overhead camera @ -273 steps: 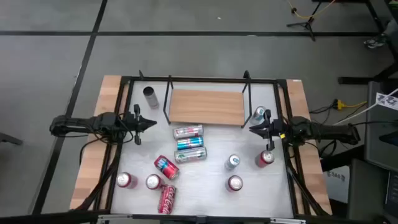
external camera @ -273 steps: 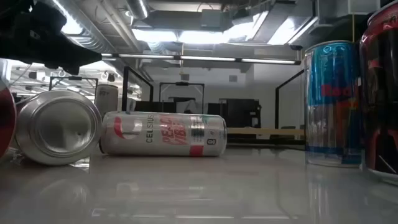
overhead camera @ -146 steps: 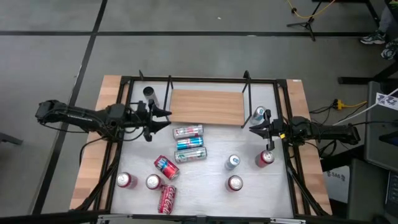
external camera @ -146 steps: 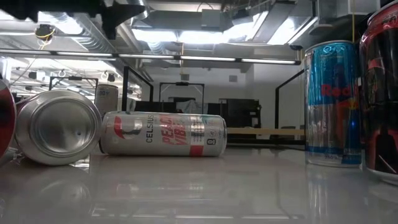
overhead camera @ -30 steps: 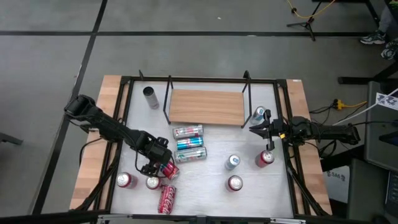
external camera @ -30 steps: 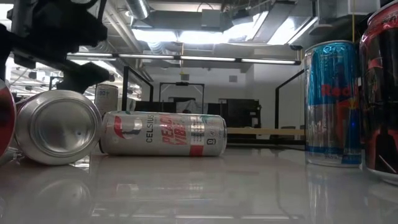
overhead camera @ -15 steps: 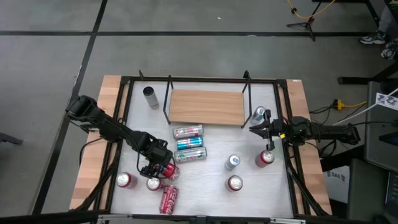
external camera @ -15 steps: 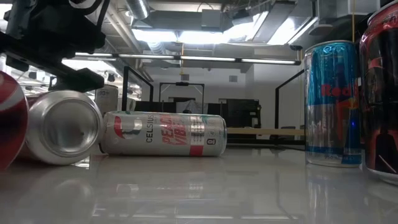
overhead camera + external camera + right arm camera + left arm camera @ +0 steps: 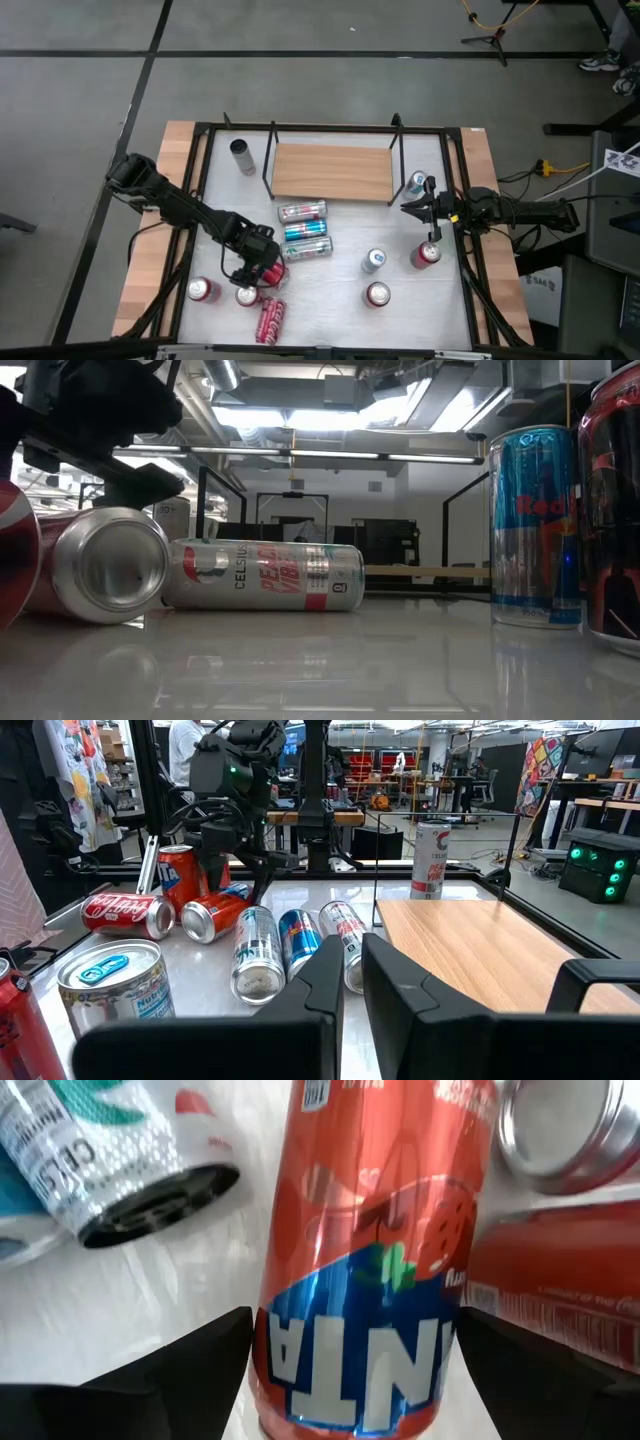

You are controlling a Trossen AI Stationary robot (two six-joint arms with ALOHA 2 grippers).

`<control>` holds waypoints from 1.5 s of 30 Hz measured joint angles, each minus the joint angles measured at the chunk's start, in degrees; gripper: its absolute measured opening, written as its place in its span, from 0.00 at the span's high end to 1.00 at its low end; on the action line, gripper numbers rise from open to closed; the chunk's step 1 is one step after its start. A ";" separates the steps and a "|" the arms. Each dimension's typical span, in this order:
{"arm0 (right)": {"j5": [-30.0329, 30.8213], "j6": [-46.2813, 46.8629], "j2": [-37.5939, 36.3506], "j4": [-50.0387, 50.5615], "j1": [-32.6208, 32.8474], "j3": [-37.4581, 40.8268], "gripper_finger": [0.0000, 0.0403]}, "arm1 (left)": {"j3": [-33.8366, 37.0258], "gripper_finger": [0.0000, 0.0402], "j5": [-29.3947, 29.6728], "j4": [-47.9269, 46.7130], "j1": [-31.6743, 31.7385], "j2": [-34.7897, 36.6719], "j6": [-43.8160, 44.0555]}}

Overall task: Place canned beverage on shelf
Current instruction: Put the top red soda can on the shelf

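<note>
Straddling the lying orange can [image 9: 365, 1280], the left gripper [image 9: 256, 266] stands wide, one finger on each side, so it can close across the body; I judge the grip is not yet made. This can rests on the bench [image 9: 340, 310] near its front left, among other cans, well apart from the shelf [image 9: 332, 171], which is bare. The right gripper [image 9: 408, 207] waits shut beside the shelf's right end.

cans [image 9: 304, 231] before shelf [image 9: 331, 172], seemingly touching
</note>
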State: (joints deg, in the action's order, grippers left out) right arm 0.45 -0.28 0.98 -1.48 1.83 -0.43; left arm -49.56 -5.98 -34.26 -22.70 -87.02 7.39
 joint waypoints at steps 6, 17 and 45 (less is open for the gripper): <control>0.02 -0.02 0.01 0.00 0.02 0.00 0.92 | -0.02 0.14 2.92 0.83 -0.02 0.08 0.01; 0.01 -0.01 0.02 0.00 0.01 0.00 0.92 | 0.00 0.14 5.59 0.00 0.00 0.02 1.08; 0.00 -0.02 0.02 0.00 0.00 0.00 0.92 | 1.31 0.14 5.30 -0.90 0.07 0.02 -3.16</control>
State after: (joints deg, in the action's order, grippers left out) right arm 0.45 -0.29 0.99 -1.48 1.83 -0.43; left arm -48.25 -0.68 -35.16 -22.63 -87.00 4.23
